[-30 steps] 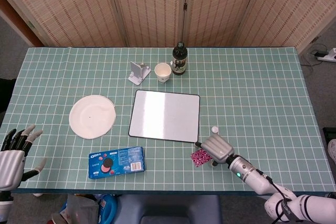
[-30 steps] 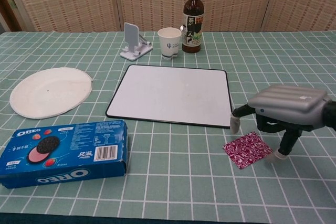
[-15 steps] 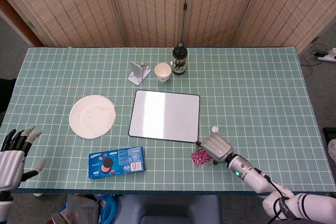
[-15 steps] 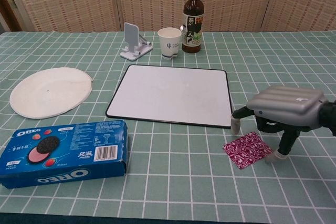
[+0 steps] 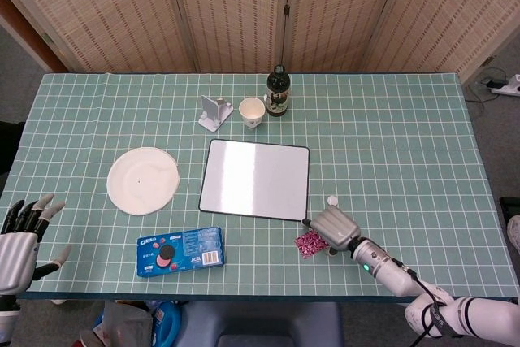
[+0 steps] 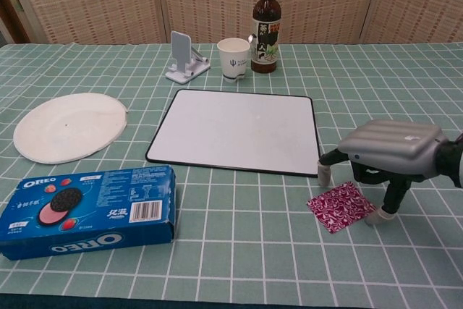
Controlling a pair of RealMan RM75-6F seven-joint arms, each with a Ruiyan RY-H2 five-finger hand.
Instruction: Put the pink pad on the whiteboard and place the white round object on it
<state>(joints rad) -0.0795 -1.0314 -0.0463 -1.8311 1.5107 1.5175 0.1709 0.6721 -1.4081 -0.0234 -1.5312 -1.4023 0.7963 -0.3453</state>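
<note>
The pink patterned pad (image 5: 309,242) (image 6: 341,206) lies flat on the green cloth just off the whiteboard's (image 5: 257,178) (image 6: 239,129) near right corner. My right hand (image 5: 335,227) (image 6: 391,151) arches over the pad's right side, palm down. Its fingertips (image 6: 380,215) stand on the cloth at the pad's edge and its index finger points toward the board's corner; nothing is lifted. The small white round object (image 5: 332,200) sits just beyond this hand in the head view; the chest view hides it. My left hand (image 5: 20,237) hangs at the table's near left corner, fingers apart, holding nothing.
A blue Oreo box (image 5: 179,251) (image 6: 87,209) lies near the front edge, with a white plate (image 5: 144,180) (image 6: 69,125) behind it. At the back stand a phone stand (image 5: 214,111) (image 6: 186,57), a paper cup (image 5: 252,111) (image 6: 233,58) and a dark bottle (image 5: 278,93) (image 6: 265,29).
My right hand has shifted very slightly left over the pad. The pad, the round object and the left hand stay where they were.
</note>
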